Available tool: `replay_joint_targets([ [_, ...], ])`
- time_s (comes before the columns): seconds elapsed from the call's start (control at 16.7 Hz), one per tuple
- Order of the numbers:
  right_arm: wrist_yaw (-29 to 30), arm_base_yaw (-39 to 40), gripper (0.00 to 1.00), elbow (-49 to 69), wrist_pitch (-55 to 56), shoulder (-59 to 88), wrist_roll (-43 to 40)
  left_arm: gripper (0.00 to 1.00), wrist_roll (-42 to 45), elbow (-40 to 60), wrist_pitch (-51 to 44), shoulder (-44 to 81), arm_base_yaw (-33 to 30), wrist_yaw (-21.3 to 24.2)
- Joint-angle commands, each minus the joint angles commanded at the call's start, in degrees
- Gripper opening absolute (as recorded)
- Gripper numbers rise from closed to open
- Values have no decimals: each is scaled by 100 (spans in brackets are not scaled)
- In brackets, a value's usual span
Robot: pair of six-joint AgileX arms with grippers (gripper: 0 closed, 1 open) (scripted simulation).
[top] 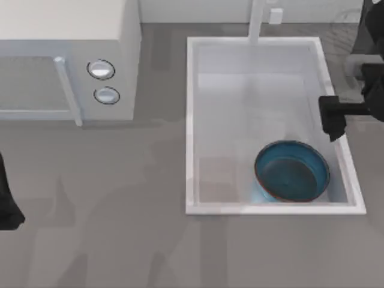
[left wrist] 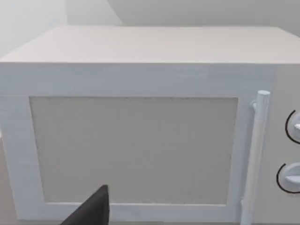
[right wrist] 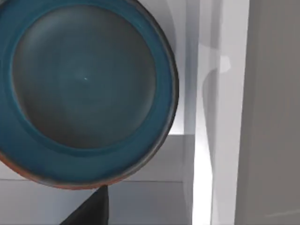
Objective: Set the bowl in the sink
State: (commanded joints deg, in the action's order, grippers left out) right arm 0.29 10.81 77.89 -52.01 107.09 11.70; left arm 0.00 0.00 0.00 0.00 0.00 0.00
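Grey countertop fills the top view, with a white microwave (top: 69,57) at the upper left and a white sink (top: 191,120) with a faucet (top: 257,21) at the right. Inside the sink, in its lower right corner, sits the bowl (top: 292,171), blue-teal with a dark inside and a thin reddish rim, upright on the basin floor and close to the right and near walls. The right gripper (top: 332,123) hangs above the sink's right rim, just beyond the bowl and apart from it; whether its fingers are open or closed cannot be told. Its wrist view looks straight down on the bowl (right wrist: 86,89) beside the white basin wall. The left gripper (top: 9,207) is parked at the table's left edge, its wrist camera facing the microwave door (left wrist: 133,150) and handle (left wrist: 257,150); its fingers' state cannot be told either. Judging by how things lie, the placing step looks done: the bowl rests in the sink with nothing holding it. What seems to remain is for the right arm to lift clear of the rim without brushing the bowl or the faucet. No brand, label or writing can be read anywhere; the microwave's two knobs (top: 102,81) carry no visible marks.
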Motion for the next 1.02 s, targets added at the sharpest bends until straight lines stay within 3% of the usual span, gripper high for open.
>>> replay_joint_targets([
  [0.36,-14,151,100,1148,-623,1391,162,100,0,0,0,0,0,0],
  [0.78,-14,132,100,1120,-535,1468,157,100,0,0,0,0,0,0],
  [1.02,-10,149,100,773,252,1893,165,100,0,0,0,0,0,0],
])
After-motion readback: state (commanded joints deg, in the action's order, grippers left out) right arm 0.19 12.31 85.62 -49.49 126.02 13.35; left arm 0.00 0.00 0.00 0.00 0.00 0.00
